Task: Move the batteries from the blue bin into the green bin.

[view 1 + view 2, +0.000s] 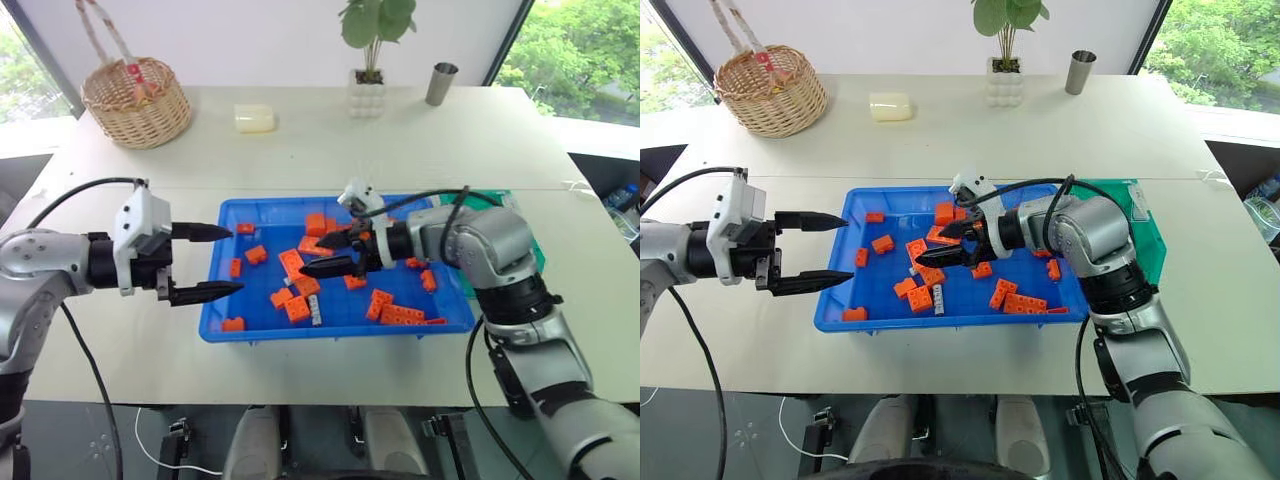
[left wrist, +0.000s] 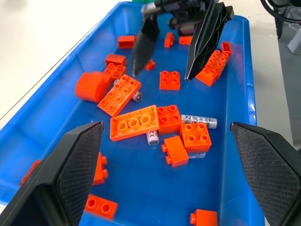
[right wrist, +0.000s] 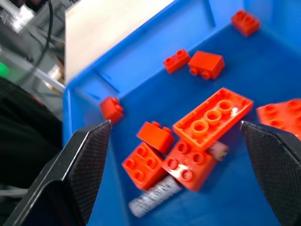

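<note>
Lying among studded orange bricks [image 2: 133,122] on the glossy floor of the shallow blue bin [image 1: 225,262], small silver-grey cylindrical batteries [image 2: 199,120] sit unheld; the right tool [image 1: 328,254] hangs over them, fingers spread wide and empty, the left tool [image 1: 208,262] likewise wide beside the bin's rim on the table [image 1: 300,150].

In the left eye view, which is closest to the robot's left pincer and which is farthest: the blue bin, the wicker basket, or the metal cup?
1. The blue bin: nearest, just beyond the tips of the left pincer, toward the table's middle.
2. The wicker basket: farther, at the table's far left corner.
3. The metal cup: farthest, at the far edge on the right.
</note>
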